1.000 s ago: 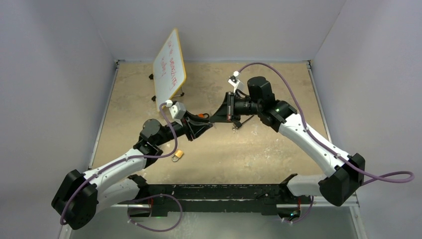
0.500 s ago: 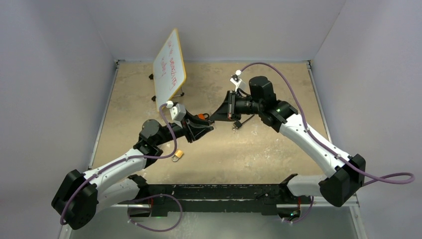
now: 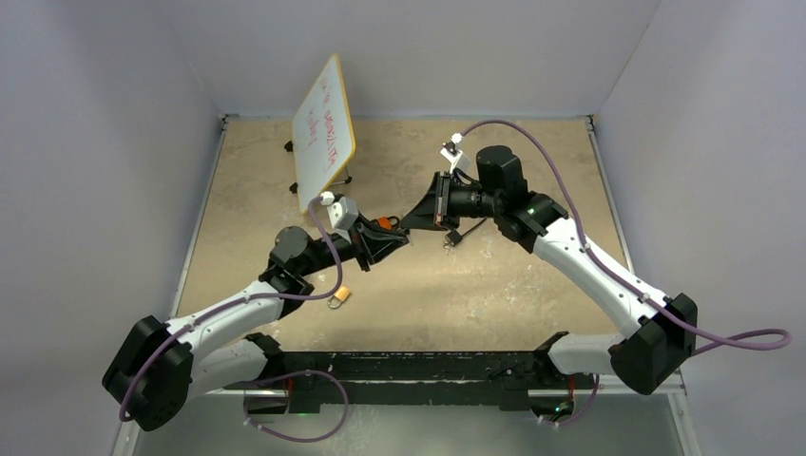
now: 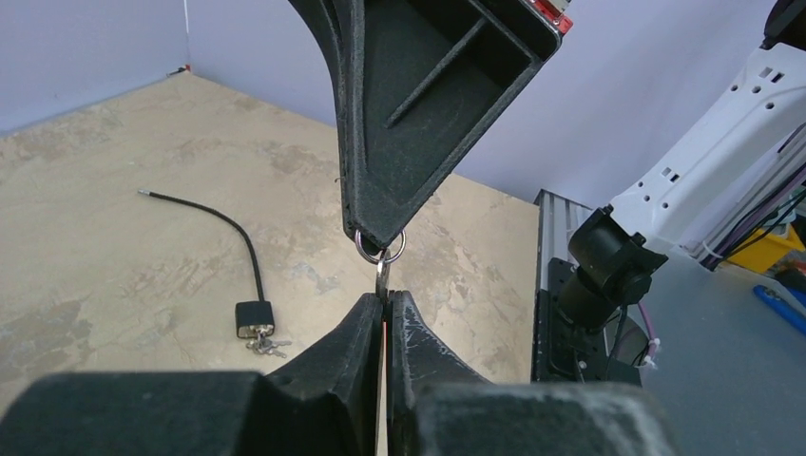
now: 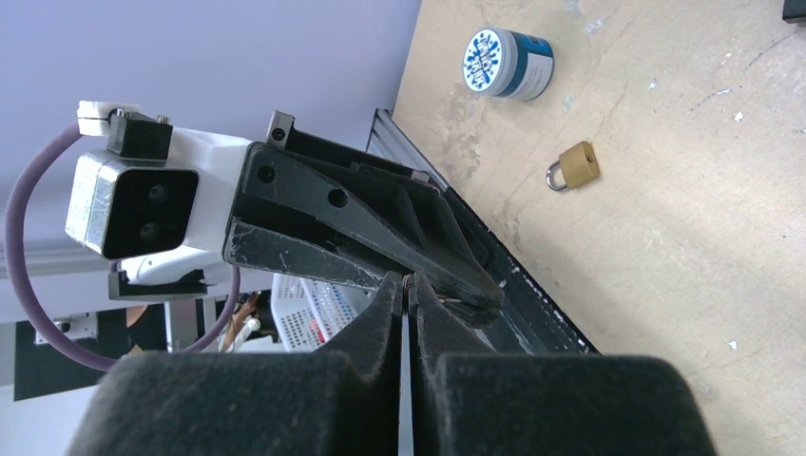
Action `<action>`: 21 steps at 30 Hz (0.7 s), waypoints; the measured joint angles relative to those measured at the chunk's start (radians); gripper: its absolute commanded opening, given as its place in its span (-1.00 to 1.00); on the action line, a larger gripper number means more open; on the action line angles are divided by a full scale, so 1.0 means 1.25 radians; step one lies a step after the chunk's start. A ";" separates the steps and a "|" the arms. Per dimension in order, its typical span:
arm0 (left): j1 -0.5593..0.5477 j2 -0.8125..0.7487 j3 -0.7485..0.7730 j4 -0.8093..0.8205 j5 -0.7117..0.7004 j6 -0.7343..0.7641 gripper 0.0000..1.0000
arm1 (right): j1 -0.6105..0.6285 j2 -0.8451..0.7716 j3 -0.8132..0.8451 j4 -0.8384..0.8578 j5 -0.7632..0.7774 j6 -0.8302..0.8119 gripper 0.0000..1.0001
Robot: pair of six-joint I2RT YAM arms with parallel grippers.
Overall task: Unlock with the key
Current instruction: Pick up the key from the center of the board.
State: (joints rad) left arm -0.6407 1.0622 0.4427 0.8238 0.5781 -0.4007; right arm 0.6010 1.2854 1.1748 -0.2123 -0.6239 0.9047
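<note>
**Containers.** One round lidded tub [image 5: 508, 62] with a blue-and-white patterned top is seen in the right wrist view, standing on the table [image 3: 475, 294]. It is shut and its contents are hidden.

**Grippers, left to right.** The left gripper [image 4: 384, 299] is raised mid-table, with its fingers pinched almost together on the blade of the key [image 4: 382, 277]. The key hangs from a key ring [image 4: 380, 258], which is clamped in the tip of the fully closed right gripper [image 5: 407, 283], met tip to tip from 2 o'clock.

**Changes.** Since a second ago the left fingers are narrowed onto the key, and the left arm is shifted slightly toward 1 o'clock. The right arm is almost unmoved.

**Surroundings.**
- A whiteboard [image 3: 323, 128] with red writing is propped at 11 o'clock of the grippers.
- The brass padlock [image 3: 339, 296] is laid flat at 7 o'clock, well apart from the key, just beside the left arm's cable.
- A black cable lock [image 4: 254, 318], with spare keys [image 4: 269, 347] touching it, is laid at 4 o'clock, under the right wrist.
</note>
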 measured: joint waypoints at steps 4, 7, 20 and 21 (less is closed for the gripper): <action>0.000 0.007 0.000 0.002 -0.002 0.000 -1.00 | 0.000 0.001 -0.003 0.002 0.001 0.003 -1.00; 0.000 0.004 0.000 -0.002 -0.009 0.002 -1.00 | -0.001 0.001 -0.005 0.007 0.002 0.004 -1.00; 0.001 -0.050 0.150 -0.414 0.059 0.150 -1.00 | -0.005 0.001 -0.047 0.013 0.000 -0.074 0.21; 0.001 -0.043 0.183 -0.470 0.070 0.173 -1.00 | -0.005 0.001 -0.047 0.019 -0.004 -0.086 0.17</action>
State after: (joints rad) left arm -0.6392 1.0080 0.6716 0.2363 0.6655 -0.1848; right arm 0.5941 1.2869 1.1156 -0.1886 -0.6285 0.7967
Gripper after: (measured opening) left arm 0.019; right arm 0.624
